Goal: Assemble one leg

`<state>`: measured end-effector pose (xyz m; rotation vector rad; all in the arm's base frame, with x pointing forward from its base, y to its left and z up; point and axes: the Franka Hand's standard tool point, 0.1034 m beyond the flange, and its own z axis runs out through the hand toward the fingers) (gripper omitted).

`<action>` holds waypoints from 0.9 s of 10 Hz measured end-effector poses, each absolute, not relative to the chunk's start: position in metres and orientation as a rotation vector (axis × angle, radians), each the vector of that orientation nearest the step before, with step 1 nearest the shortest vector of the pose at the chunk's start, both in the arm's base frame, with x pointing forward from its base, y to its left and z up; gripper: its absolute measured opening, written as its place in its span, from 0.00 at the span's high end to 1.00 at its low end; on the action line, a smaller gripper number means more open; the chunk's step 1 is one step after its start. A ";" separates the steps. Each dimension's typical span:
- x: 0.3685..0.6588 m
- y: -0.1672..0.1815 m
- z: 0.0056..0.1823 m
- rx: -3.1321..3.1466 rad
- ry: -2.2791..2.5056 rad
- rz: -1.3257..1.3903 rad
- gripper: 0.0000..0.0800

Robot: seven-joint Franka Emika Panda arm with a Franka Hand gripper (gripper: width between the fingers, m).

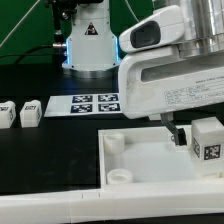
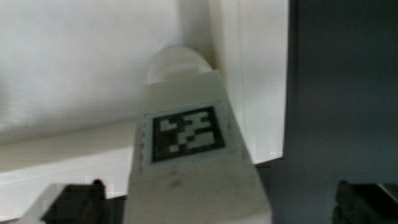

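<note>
Leg (image 1: 207, 140), a small white cuboid block bearing a square black-and-white tag (image 2: 185, 135), is seen lower right in the exterior view, flanked by the black two-finger gripper (image 2: 217, 205); it is not clamped

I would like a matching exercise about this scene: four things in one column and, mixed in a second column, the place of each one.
Things
1. marker board
2. panel
3. single leg
4. loose legs

Places
A. between the fingers of the gripper
B. on the table, at the exterior view's left edge
C. front of the exterior view, round sockets facing up
D. flat on the table, beyond the panel

Pairs: 1-D, 2-C, 3-A, 4-B
</note>
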<state>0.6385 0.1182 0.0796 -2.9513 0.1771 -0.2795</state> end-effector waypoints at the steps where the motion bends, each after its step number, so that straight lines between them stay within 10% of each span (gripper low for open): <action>1: 0.638 0.119 0.080 -2.940 0.245 -0.273 0.34; 4: 0.639 0.116 0.079 -2.913 0.419 -0.257 0.61; 9: 0.632 0.107 0.078 -2.517 1.403 -0.206 0.61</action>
